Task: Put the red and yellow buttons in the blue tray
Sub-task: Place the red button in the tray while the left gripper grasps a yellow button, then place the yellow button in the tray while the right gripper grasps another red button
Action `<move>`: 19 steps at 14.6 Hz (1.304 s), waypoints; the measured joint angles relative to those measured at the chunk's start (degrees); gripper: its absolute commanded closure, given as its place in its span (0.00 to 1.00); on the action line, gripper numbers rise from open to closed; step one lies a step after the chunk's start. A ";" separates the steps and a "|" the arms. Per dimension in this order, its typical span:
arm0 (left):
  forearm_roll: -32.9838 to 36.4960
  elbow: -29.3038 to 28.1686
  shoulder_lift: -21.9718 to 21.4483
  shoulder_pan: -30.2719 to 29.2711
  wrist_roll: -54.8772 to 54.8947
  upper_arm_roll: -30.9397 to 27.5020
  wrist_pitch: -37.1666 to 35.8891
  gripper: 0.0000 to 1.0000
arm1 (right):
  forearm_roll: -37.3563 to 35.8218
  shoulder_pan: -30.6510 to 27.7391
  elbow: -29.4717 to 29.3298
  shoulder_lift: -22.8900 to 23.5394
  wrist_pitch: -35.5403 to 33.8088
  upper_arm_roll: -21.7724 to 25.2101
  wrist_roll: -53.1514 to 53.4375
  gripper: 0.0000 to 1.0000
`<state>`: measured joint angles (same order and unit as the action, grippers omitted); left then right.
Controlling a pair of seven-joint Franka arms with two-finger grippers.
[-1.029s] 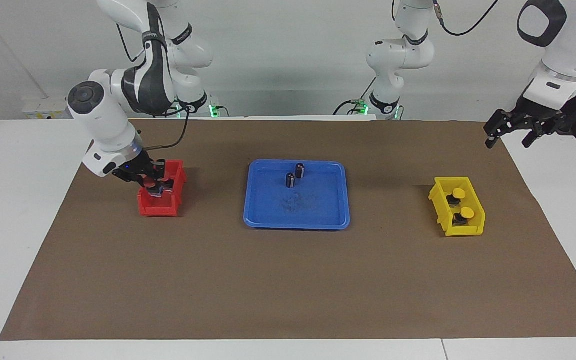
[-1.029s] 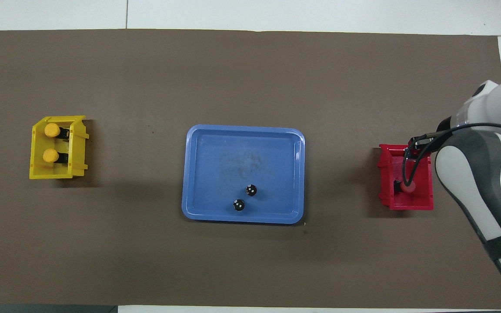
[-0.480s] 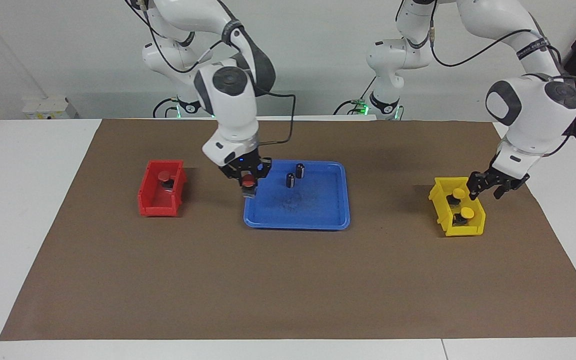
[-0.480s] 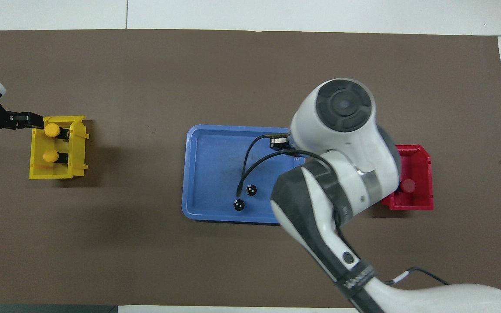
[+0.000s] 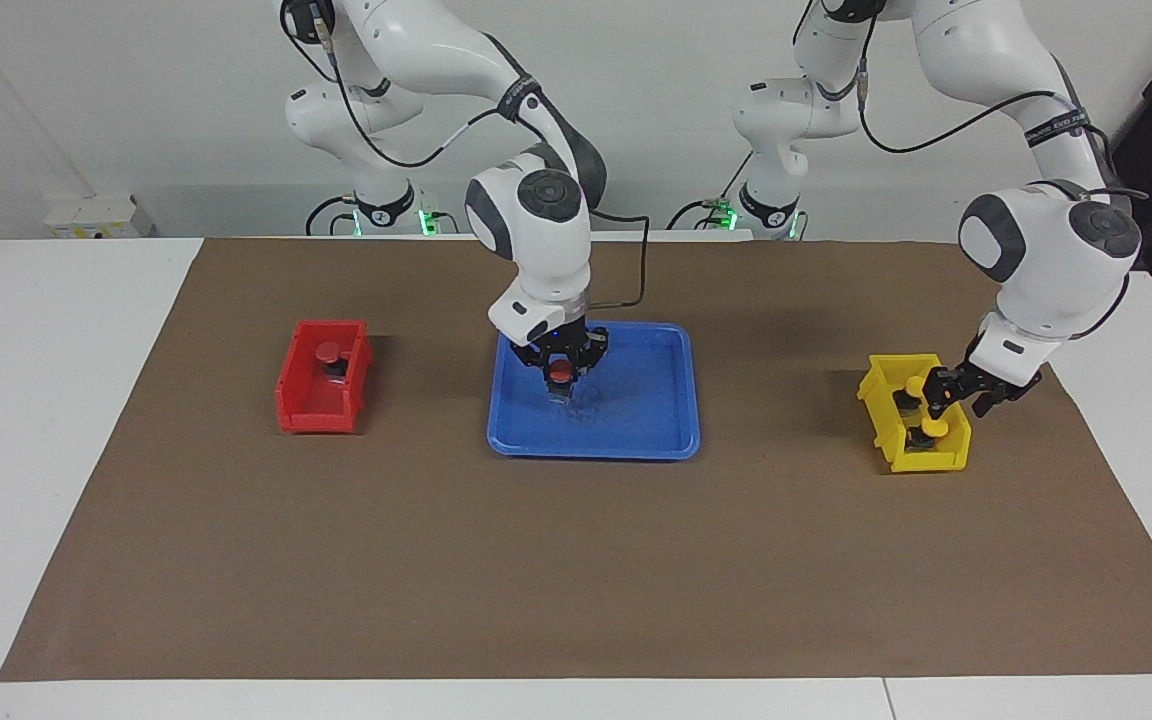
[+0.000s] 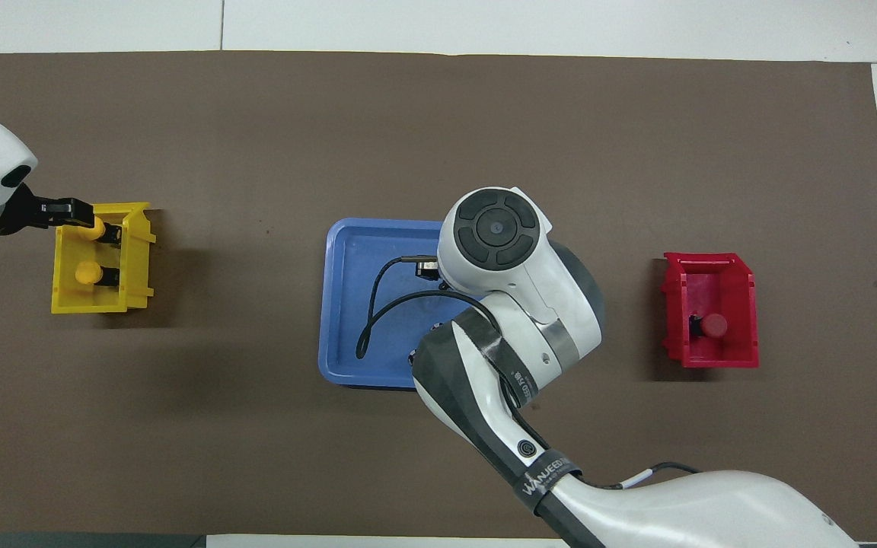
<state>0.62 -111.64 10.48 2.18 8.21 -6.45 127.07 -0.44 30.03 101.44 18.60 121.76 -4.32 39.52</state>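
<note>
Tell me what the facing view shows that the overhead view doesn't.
Only the facing view: the right gripper shut on a red button, hanging over the blue tray.

Only the overhead view: the yellow bin seen from straight above, with the two yellow buttons in it; here the right arm's wrist covers the middle of the tray.

Both: the second red button lying in the red bin, and the left gripper at the yellow bin.

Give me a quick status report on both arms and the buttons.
Right gripper shut on a red button over the blue tray. Left gripper partly open at a yellow button in the yellow bin. Nothing blocking.
</note>
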 measured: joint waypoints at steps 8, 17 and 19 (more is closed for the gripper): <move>-0.05 -3.02 1.79 0.52 -0.41 0.19 6.16 0.87 | -0.98 2.38 0.29 2.68 2.73 0.50 3.75 0.17; 1.00 5.52 2.45 2.32 -0.57 0.33 -3.39 0.99 | -3.16 -17.14 3.15 -12.22 -12.95 1.18 -26.96 0.20; 3.05 15.58 2.38 5.41 -2.60 0.45 -16.04 0.99 | 0.03 -26.30 12.18 -19.66 -11.37 1.25 -40.87 0.23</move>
<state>3.67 -96.06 12.86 7.59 5.60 -6.00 111.04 -0.41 3.73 113.62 -1.06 110.39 -3.07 -1.35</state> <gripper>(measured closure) 0.590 0.198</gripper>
